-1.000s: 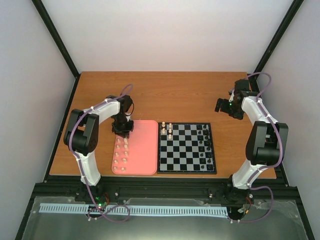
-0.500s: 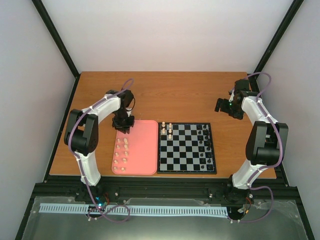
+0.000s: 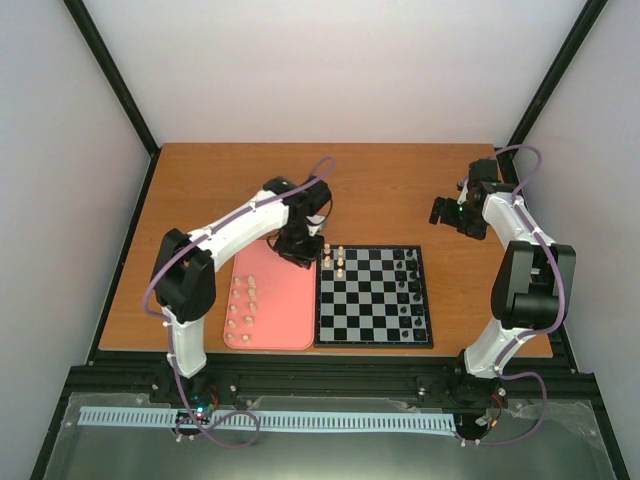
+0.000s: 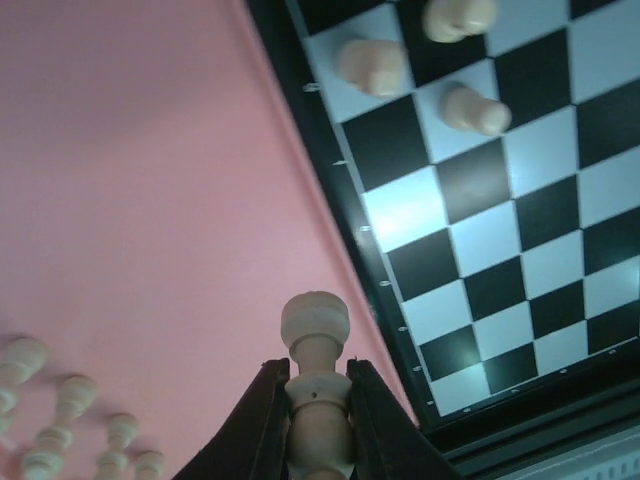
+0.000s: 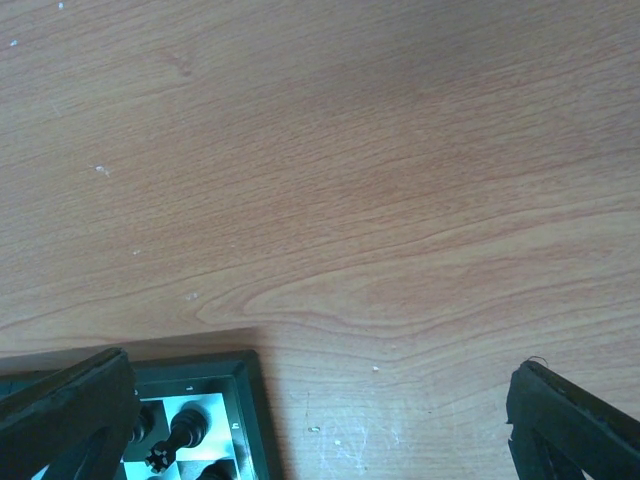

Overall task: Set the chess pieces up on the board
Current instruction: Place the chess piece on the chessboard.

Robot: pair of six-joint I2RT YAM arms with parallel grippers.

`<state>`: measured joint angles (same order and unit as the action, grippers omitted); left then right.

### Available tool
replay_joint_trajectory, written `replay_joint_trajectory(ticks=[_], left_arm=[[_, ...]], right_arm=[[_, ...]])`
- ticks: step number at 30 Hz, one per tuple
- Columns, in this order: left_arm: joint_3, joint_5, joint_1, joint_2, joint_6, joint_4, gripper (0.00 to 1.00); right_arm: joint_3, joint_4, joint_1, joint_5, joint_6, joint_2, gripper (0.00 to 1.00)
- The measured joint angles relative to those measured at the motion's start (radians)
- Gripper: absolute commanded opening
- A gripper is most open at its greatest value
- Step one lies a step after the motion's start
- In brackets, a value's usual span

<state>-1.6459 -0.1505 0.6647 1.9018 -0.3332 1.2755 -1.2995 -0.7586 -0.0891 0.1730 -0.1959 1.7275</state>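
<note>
My left gripper [image 3: 300, 250] hovers over the pink tray's far right corner, right beside the board [image 3: 372, 318]. It is shut on a cream-white chess piece [image 4: 316, 345] whose round head sticks out past the fingertips [image 4: 268, 405]. Five white pieces [image 3: 334, 258] stand on the board's far left squares; in the left wrist view three of them show as white pieces [image 4: 372, 65] ahead of the held one. Several more cream pieces [image 3: 241, 305] stand in two rows on the tray's left side. My right gripper [image 3: 445, 212] hangs open over bare wood beyond the board's far right corner.
The salmon-pink tray [image 3: 290, 300] lies flush against the board's left edge. Black pieces [image 3: 407, 290] line the board's right columns, and a few black pieces [image 5: 185, 430] show between my right fingers [image 5: 70, 410]. Wooden table [image 3: 380, 190] lies behind both.
My left gripper rose from the rows of pieces at the tray's far left and swung right to the board's edge with a cream piece in it. The right arm has not moved.
</note>
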Motion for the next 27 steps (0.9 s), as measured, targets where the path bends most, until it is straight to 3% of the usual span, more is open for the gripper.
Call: replay_joint_trajectory(ticks=[8,27], left_arm=[[-0.073,-0.002,0.098,0.125,0.0,-0.004,0.02],[-0.12,0.001,0.098,0.26,0.0,-0.055,0.03]], right_arm=[[0.0,0.0,0.0,-0.001,0.0,0.012,1.0],[0.0,-0.001,0.0,-0.002,0.0,0.023,1.0]])
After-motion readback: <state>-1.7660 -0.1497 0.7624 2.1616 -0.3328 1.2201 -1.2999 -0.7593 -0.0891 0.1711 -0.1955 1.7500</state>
